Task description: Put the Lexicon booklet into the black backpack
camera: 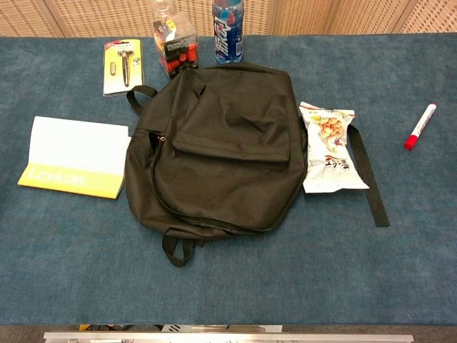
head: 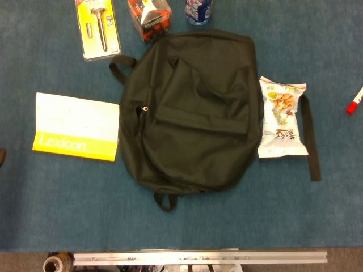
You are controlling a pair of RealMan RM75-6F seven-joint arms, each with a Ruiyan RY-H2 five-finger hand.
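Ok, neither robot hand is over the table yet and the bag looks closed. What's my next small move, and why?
Probably bring the left robot hand in toward the zipper pull on the backpack. The bag lies flat with its zipper apparently shut, so the booklet beside it has no way in yet. That pull faces the booklet's side.

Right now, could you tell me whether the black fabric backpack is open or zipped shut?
Black fabric backpack: looks zipped shut, lying flat; no gap or interior shows in either view.
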